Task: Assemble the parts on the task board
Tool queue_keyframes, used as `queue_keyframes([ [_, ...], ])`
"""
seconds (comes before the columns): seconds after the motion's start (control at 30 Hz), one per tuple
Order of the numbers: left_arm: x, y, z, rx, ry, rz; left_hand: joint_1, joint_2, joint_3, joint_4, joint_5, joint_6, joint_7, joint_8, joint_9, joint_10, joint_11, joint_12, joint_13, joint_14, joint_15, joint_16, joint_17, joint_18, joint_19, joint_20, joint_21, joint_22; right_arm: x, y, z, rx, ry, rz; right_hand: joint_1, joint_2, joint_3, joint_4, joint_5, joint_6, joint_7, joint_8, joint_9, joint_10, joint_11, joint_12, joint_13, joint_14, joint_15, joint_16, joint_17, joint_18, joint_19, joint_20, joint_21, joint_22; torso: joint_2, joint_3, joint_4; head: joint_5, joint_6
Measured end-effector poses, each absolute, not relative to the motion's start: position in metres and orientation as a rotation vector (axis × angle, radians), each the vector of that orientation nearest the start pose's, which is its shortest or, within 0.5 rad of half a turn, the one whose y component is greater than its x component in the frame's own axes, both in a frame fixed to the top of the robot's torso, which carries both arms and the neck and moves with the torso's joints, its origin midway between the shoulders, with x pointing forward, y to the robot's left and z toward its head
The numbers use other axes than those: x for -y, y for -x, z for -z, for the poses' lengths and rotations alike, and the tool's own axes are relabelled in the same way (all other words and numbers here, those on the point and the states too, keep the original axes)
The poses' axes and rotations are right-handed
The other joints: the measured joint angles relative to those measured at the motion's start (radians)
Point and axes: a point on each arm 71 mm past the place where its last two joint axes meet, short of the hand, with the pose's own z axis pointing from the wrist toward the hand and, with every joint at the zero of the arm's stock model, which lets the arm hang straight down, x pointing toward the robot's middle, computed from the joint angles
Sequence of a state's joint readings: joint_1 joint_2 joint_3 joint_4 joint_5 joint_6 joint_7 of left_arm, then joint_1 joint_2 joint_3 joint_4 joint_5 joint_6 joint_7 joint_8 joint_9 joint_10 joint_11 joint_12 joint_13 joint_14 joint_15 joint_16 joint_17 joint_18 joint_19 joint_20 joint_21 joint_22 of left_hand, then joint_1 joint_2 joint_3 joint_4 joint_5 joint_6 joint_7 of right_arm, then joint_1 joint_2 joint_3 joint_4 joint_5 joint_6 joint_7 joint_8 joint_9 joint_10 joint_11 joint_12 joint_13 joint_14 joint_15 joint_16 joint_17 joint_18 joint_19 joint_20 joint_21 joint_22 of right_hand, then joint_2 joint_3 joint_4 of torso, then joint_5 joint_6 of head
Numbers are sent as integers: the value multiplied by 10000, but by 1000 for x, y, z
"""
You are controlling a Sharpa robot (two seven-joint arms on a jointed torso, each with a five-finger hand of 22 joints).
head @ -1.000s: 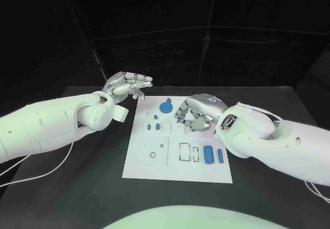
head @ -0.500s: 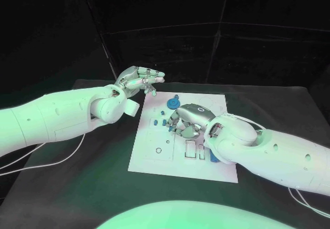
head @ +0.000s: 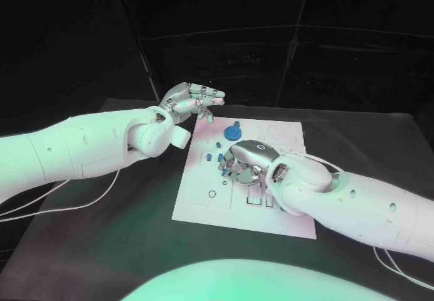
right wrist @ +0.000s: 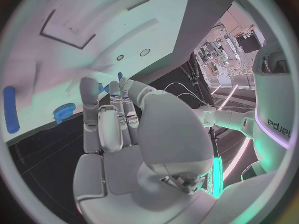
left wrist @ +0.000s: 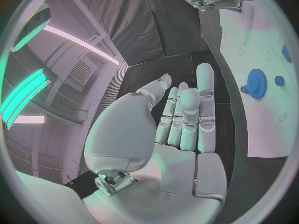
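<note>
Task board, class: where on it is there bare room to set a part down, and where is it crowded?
Free: the task board's near-left corner, below the small round hole. Crowded: the middle, under the right hand among small blue parts; the far end holds the blue gear.

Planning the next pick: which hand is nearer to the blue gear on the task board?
Left, by a little. The left hand hovers just beyond the blue gear, off the task board at its far left corner. The right hand hangs over the board's middle, nearer the robot.
</note>
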State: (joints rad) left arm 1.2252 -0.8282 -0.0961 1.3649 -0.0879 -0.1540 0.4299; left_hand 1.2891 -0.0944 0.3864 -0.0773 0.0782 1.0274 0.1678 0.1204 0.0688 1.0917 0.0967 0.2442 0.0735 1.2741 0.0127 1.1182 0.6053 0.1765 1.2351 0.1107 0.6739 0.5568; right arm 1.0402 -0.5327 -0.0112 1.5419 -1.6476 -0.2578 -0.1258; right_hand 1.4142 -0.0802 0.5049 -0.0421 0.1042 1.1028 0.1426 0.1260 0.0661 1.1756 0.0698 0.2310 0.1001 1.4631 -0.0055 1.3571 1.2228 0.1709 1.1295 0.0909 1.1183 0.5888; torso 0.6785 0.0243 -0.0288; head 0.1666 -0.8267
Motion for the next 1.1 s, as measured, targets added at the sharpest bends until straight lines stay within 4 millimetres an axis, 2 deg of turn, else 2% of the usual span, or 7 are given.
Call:
queue_keyframes([
  [0.37, -242, -511, 191, -14699, 9820, 15344, 0, 0, 0, 0, 0, 0, 0, 0, 0, 0, 0, 0, 0, 0, 0, 0, -22, 0, -35, 35, 0, 1, 36, -421, 238, -17177, 4511, -9155, -54, -22, -1, 0, 0, -1, -1, -24, 7, 0, 0, 0, -8, 0, 0, 0, -9, 1, 0, 0, 0, 0, -2, -2, -2, 67, -117],
  [1.1, -241, -512, 191, -14734, 9835, 15336, 0, 0, 0, 0, 0, 1, 0, 0, 1, 0, 0, 0, -1, 0, 0, 0, -21, 0, -34, 34, 0, 2, 36, -418, 243, -17527, 4807, -9079, -78, 2, -1, -1, 0, -51, 17, -61, 2, -37, 37, 0, -16, 0, 0, -1, -9, 0, 0, 0, 0, 1, -9, -1, -8, 64, -197],
])
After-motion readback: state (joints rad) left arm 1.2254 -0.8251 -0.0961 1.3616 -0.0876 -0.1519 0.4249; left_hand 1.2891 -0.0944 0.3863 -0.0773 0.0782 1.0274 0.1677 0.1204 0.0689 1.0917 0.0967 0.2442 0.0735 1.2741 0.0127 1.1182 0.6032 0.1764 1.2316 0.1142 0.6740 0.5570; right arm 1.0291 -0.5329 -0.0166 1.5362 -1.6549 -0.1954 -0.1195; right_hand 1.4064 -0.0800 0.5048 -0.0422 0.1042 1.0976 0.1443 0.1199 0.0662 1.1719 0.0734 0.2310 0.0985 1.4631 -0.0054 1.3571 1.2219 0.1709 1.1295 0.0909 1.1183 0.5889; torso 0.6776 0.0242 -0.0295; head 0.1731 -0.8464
